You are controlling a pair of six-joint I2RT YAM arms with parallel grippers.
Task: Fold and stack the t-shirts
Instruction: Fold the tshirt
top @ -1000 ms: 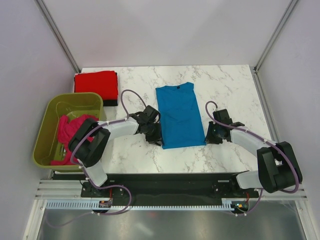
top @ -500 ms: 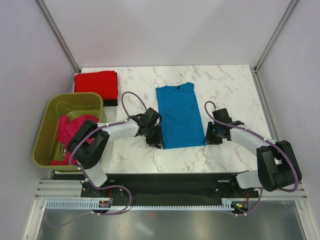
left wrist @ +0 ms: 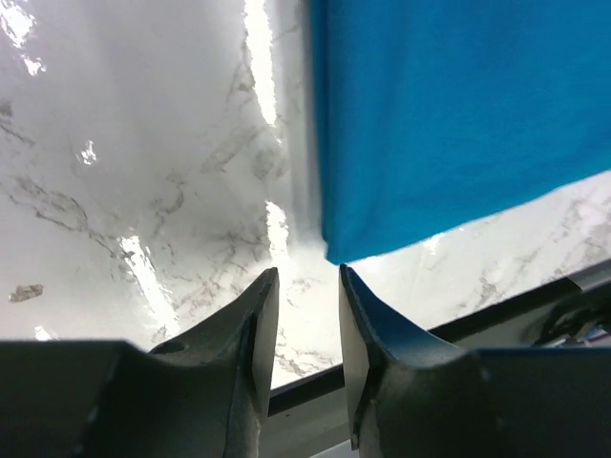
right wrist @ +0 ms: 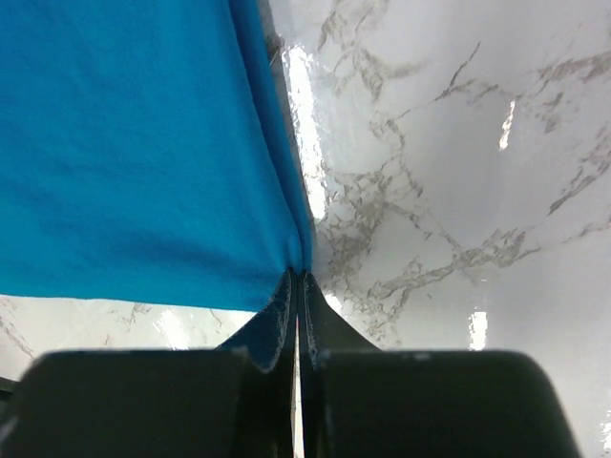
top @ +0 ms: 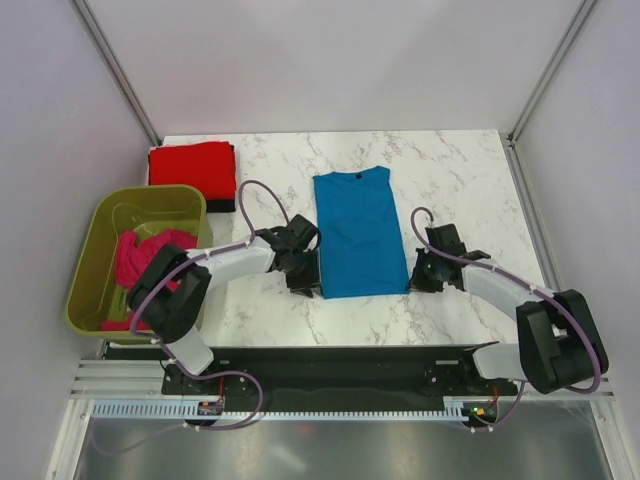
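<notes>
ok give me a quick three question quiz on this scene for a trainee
1. True or false: the left gripper is shut on the blue t-shirt.
2. Where is the pink t-shirt? A held in a gripper; B in the green tub; C under the blue t-shirt.
3. Fill in: the right gripper is pinching the blue t-shirt at its near ___ corner.

Key: 1 false, its jaws are open with the near left corner just ahead of the tips; 2 B; 3 right.
</notes>
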